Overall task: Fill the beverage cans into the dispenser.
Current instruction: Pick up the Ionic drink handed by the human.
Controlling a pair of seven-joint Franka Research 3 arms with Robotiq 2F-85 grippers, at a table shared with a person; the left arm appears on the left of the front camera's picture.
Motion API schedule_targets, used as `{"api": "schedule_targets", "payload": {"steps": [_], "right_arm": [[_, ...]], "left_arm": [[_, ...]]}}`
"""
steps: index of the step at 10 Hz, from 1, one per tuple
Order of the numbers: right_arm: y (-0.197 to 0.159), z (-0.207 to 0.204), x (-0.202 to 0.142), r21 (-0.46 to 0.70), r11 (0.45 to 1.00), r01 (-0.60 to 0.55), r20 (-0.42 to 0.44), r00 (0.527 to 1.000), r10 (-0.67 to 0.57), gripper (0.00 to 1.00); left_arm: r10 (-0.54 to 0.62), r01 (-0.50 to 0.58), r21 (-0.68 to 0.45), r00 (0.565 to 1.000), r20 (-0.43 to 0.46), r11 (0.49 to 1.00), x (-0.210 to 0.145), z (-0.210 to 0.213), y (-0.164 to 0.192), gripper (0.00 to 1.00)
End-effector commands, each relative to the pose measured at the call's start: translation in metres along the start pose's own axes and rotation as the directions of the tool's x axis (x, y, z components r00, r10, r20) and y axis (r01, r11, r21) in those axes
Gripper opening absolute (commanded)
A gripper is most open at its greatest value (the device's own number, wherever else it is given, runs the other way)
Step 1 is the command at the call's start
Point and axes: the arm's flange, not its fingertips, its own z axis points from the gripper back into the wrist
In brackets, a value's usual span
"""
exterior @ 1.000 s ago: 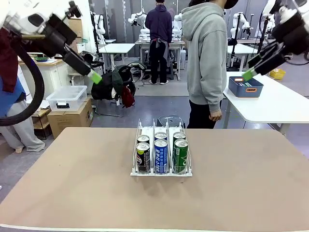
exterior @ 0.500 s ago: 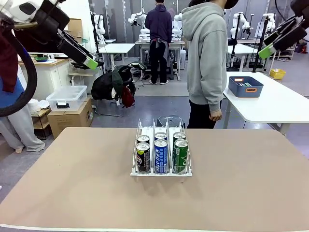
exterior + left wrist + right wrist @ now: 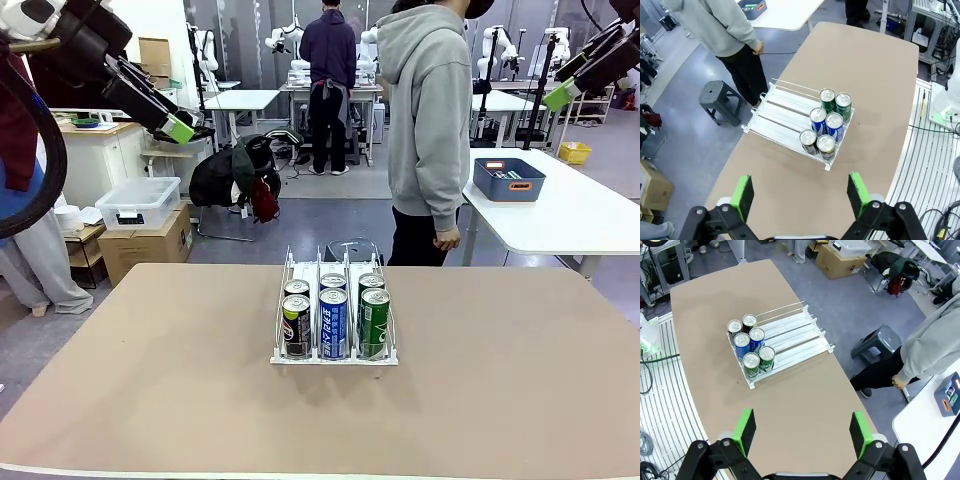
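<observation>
Near, up high: left gripper + right gripper, both w/ jaws wide apart, nothing held. Well above the desk, far from the cans.

Mid desk: dispenser, 3 lanes. Holds 6 cans, 2 per lane, pushed to the near end. Front row L to R: black can, blue can, green can. One more right behind each, touching or nearly so. Far part of lanes bare.

Handling, prob.: hard metal, round, smooth, so slippy for the green pads. Likely full, so a bit heavy for the size; can't tell for sure. Thin walls, so dents if squeezed too hard. Rolls away if laid on its side. Best hold: around the body, upper part, pads on 2 opp. sides, can kept upright. Tight between the wires, so come from above and grab the bit above them. Dispenser looks light, may slide if bumped.

Far side: person by the desk edge, hand hanging down.
</observation>
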Motion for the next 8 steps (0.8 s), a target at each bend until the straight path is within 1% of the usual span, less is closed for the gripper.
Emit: {"api": "schedule_targets", "payload": {"steps": [1,8], "right_arm": [[0.0008,-0.0002,0.0008,0.002,1.0,-0.003,0.001,1.0,0.003,1.0],[0.0008,-0.0002,0.0008,0.002,1.0,-0.003,0.001,1.0,0.003,1.0]], "left_arm": [[-0.009,0.009,0.027,1.0,0.003,1.0,0.0031,-0.0026,0.0015,1.0],[-0.009,0.009,0.027,1.0,0.003,1.0,0.0031,-0.0026,0.0015,1.0]]}}
